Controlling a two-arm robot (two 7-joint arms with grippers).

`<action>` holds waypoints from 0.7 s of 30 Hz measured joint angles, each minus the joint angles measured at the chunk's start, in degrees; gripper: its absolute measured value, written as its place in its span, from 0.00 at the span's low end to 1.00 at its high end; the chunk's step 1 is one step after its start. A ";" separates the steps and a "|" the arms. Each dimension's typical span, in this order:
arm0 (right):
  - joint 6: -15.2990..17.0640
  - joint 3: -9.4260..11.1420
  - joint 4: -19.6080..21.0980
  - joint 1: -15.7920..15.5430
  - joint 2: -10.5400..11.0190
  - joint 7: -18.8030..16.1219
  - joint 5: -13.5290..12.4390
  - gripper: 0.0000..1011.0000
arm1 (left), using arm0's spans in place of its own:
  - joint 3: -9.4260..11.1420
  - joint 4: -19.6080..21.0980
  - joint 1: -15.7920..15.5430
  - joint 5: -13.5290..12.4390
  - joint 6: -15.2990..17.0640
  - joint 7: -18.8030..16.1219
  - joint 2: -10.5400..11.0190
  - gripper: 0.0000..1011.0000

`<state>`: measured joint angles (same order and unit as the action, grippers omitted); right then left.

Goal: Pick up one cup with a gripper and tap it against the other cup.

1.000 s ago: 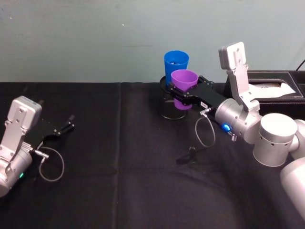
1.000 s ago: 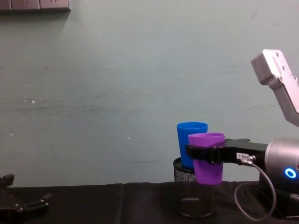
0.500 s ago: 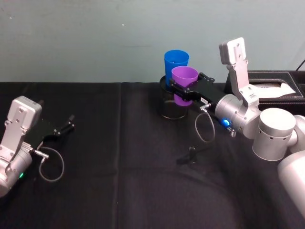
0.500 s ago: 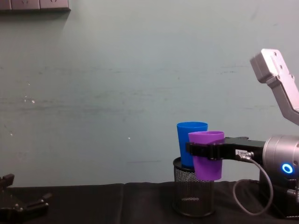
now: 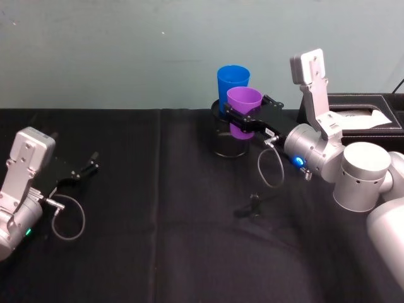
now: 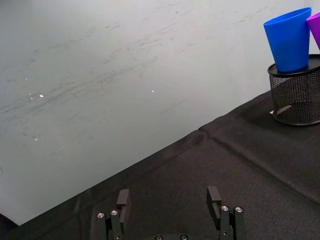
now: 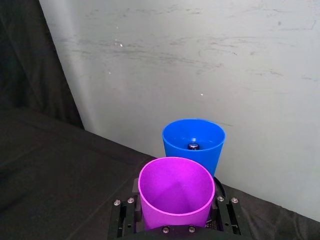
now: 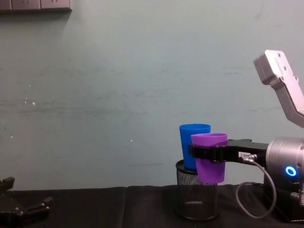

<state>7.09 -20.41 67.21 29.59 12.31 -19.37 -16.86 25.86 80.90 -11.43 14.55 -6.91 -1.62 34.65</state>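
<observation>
The purple cup [image 5: 243, 107] hangs in the air, upright, with my right gripper [image 5: 245, 120] shut on it just below its rim. Directly behind it, the blue cup [image 5: 233, 81] stands upright on top of a black mesh holder [image 5: 226, 144]. From the chest view, the purple cup [image 8: 209, 162] overlaps the blue cup's [image 8: 194, 142] right side and hovers over the holder's rim [image 8: 194, 199]; whether they touch I cannot tell. In the right wrist view the purple cup [image 7: 176, 192] sits in front of the blue cup [image 7: 194, 142]. My left gripper [image 5: 88, 166] rests open at the table's left.
A black box holding white tissue [image 5: 361, 117] stands at the back right, behind my right arm. A small black object [image 5: 253, 205] lies on the black cloth [image 5: 158, 246] below the right gripper. A pale wall rises close behind the cups.
My right gripper has barely moved the purple cup, which is still close to the blue cup. The left arm has stayed still.
</observation>
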 joint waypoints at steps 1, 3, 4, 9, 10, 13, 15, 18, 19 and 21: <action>0.00 0.00 0.01 -0.01 0.00 0.00 0.00 0.72 | 0.00 0.00 0.00 0.00 0.00 0.00 0.00 0.99; 0.00 0.00 0.01 -0.01 0.01 0.00 0.00 0.72 | 0.00 0.00 0.00 0.00 0.00 0.00 0.00 0.99; 0.00 -0.01 0.01 -0.01 0.01 0.00 0.00 0.72 | 0.00 0.00 0.00 0.00 0.00 0.00 0.00 0.99; 0.00 -0.03 0.04 -0.02 0.03 0.00 -0.01 0.72 | 0.00 0.00 0.00 0.00 0.00 0.00 0.00 0.99; 0.00 -0.03 0.04 -0.02 0.03 0.00 -0.01 0.72 | 0.00 0.00 0.00 0.00 0.00 0.00 0.00 0.99; 0.01 -0.05 0.04 -0.02 0.04 0.00 -0.03 0.72 | 0.00 0.00 0.00 0.00 0.00 0.00 0.00 0.99; 0.01 -0.05 0.05 -0.02 0.05 0.00 -0.04 0.72 | 0.00 0.00 0.00 0.00 0.00 0.00 0.00 0.99; 0.01 -0.05 0.05 -0.02 0.05 0.00 -0.06 0.72 | 0.00 0.00 0.00 0.00 0.00 0.00 0.00 0.99; 0.01 -0.05 0.05 -0.02 0.05 0.00 -0.06 0.72 | 0.00 0.00 0.00 0.00 0.00 0.00 0.00 0.99; 0.01 -0.05 0.05 -0.02 0.05 0.00 -0.07 0.72 | 0.00 0.00 0.00 0.00 0.00 0.00 0.00 0.99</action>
<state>7.10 -20.46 67.26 29.57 12.36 -19.38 -16.93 25.86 80.90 -11.43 14.54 -6.91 -1.62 34.64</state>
